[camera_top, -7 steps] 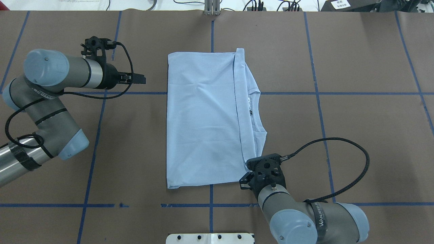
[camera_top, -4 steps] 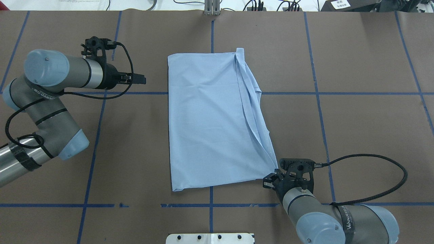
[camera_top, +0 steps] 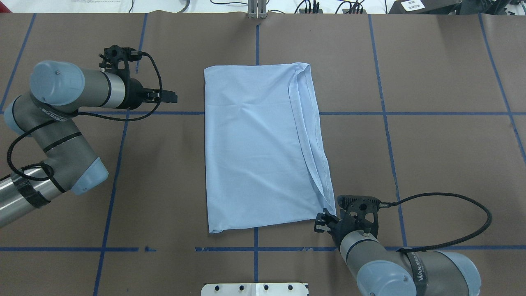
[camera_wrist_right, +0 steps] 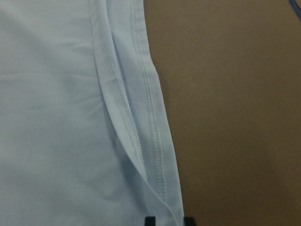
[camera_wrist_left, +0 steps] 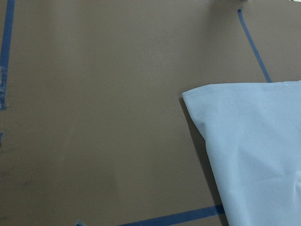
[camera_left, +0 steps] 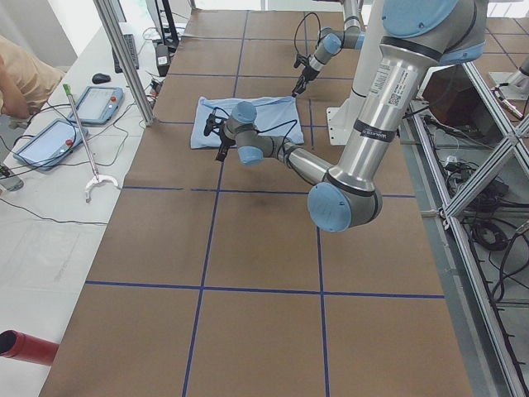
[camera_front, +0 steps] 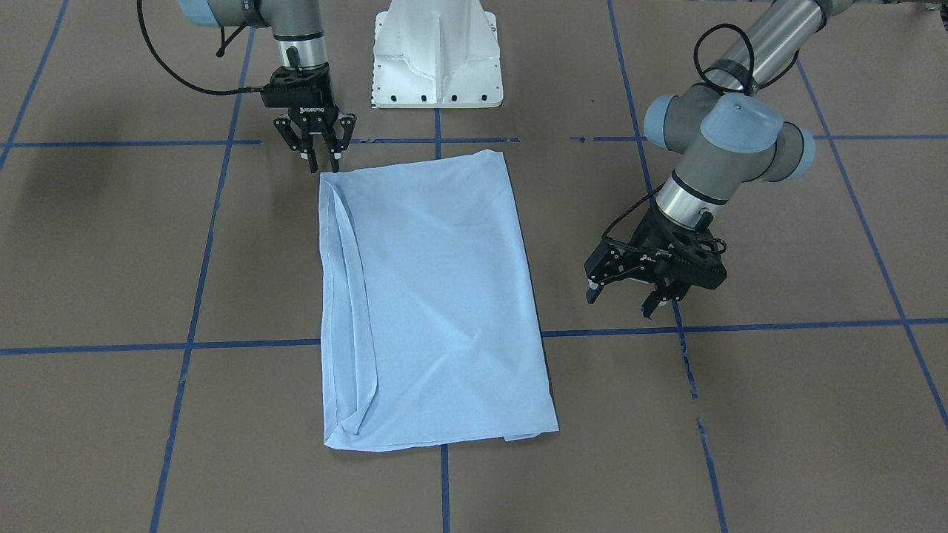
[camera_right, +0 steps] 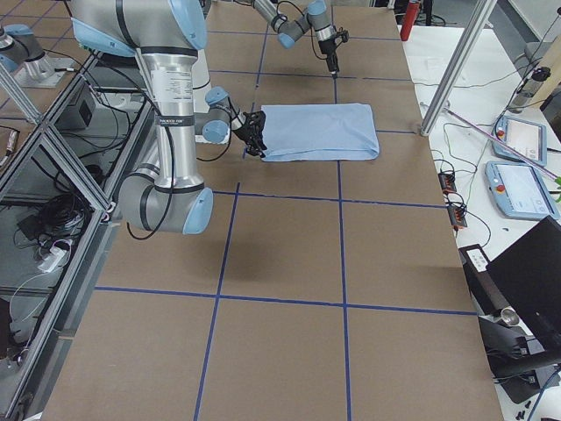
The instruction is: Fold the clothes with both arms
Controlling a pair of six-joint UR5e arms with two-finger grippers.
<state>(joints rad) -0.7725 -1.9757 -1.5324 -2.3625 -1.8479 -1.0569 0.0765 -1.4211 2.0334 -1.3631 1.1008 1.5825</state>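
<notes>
The light blue T-shirt (camera_top: 259, 144) (camera_front: 437, 296) lies folded into a long rectangle mid-table, with doubled hem edges (camera_wrist_right: 141, 141) along its right side. My right gripper (camera_top: 324, 220) (camera_front: 323, 161) stands at the shirt's near right corner, pointing down and open. Its fingertips (camera_wrist_right: 149, 220) sit a small gap apart with the hem's end between them. My left gripper (camera_top: 172, 97) (camera_front: 626, 300) hovers open over bare table to the left of the shirt, apart from it. The left wrist view shows only a shirt corner (camera_wrist_left: 254, 141).
The white pedestal base (camera_top: 254, 289) (camera_front: 437, 52) sits at the near table edge. Blue tape lines (camera_top: 386, 113) grid the brown table cover. Beyond the far edge, control tablets (camera_right: 517, 145) and cables lie on a side table. A red cylinder (camera_left: 21, 74) shows there.
My right gripper pulled the top layer's hem rightward over the collar, then shifted slightly back toward the near edge. The shirt now lies flatter and wider. The left arm stayed still.
</notes>
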